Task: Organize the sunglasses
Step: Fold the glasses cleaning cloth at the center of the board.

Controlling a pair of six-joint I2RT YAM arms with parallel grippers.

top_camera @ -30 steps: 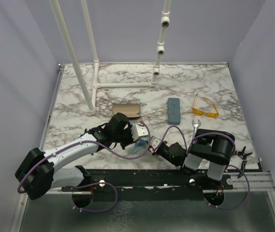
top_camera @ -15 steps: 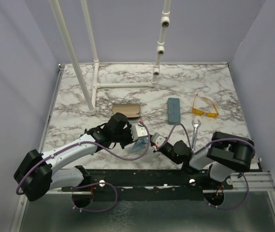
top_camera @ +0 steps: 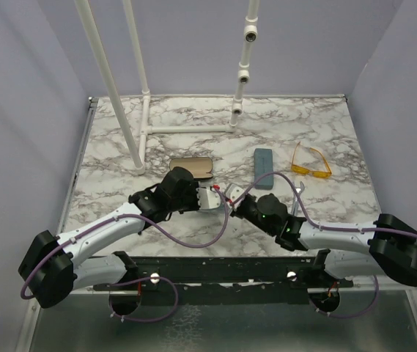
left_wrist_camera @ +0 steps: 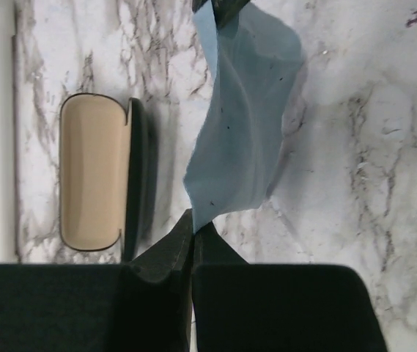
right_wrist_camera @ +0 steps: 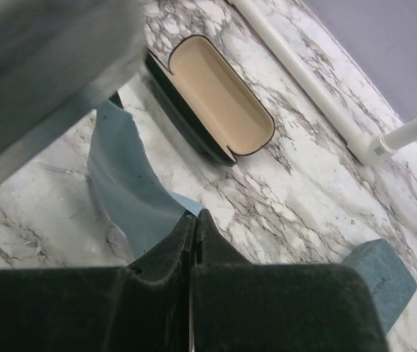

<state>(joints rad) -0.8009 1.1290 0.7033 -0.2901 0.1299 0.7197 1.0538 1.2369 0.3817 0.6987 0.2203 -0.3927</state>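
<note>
L gripper (left_wrist_camera: 193, 220) clamped on corner of blue cloth (left_wrist_camera: 245, 132); R gripper (right_wrist_camera: 196, 216) pinches opposite corner. Open case (left_wrist_camera: 94, 172) beside cloth. Far right: yellow sunglasses (top_camera: 311, 163).

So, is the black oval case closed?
No, the black oval case lies open, with its beige lining facing up.

R arm (top_camera: 340, 236) stretched out low toward L; R tool (right_wrist_camera: 195, 217) now clamped onto blue cloth (right_wrist_camera: 124, 183).
</note>
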